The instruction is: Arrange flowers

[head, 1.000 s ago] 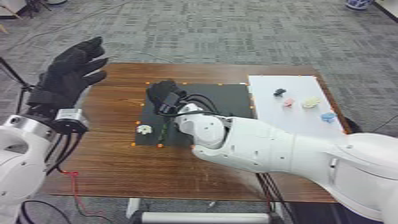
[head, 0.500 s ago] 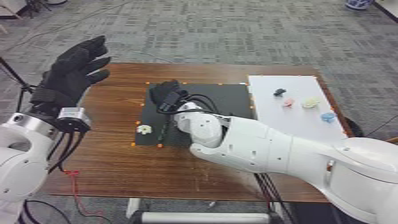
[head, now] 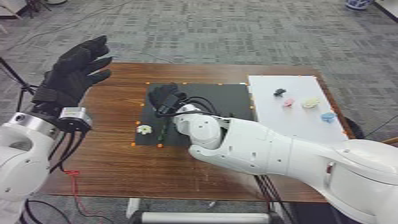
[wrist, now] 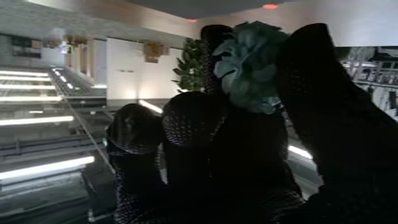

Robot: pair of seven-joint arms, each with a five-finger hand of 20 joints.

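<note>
Right hand (head: 163, 94) pinches the bluish flower (wrist: 251, 67) between fingers and thumb, so too weak pressure could let it drop onto the black mat (head: 233, 94).

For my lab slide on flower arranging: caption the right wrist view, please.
The right robot hand holds a teal flower between fingers and thumb, green leaves alongside.

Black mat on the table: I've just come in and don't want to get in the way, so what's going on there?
The robot's right hand is over the black mat, pinching a bluish-green flower between thumb and fingers. A white flower lies at the mat's near left corner, and four small pieces sit on the white sheet. The left hand is open, off to the left.
</note>
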